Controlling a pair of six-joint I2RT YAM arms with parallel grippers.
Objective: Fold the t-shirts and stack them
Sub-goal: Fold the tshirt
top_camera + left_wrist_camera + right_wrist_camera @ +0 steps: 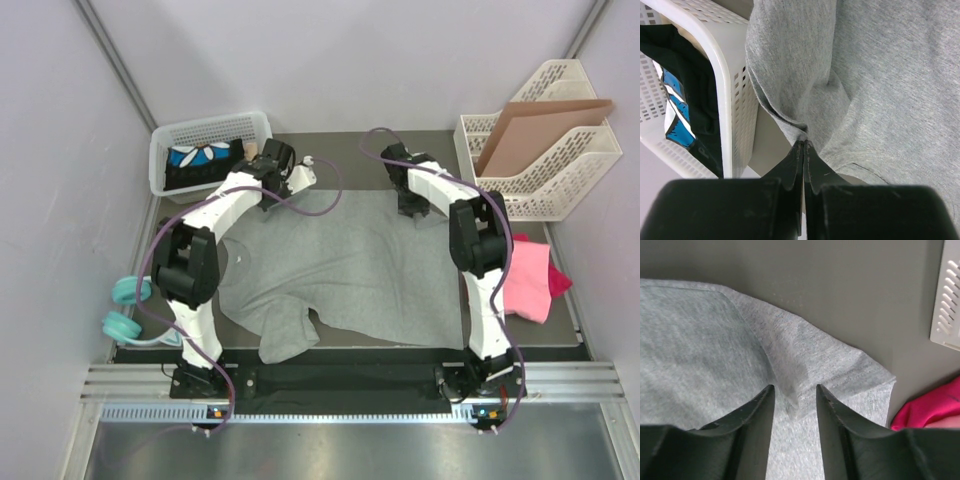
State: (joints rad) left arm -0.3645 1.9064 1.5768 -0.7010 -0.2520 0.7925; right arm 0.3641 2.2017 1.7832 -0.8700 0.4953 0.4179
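Note:
A heather grey t-shirt lies spread on the dark table, one sleeve bunched toward the near edge. My left gripper is at the shirt's far left corner; in the left wrist view it is shut on a pinch of the grey cloth. My right gripper is at the shirt's far right corner; in the right wrist view it is open, its fingers straddling a raised fold of the grey cloth. Pink and magenta t-shirts lie piled at the right edge, also showing in the right wrist view.
A white basket with dark items stands at the far left, close beside the left gripper. A white file tray holding a brown cardboard sheet stands at the far right. Teal headphones lie off the table's left side.

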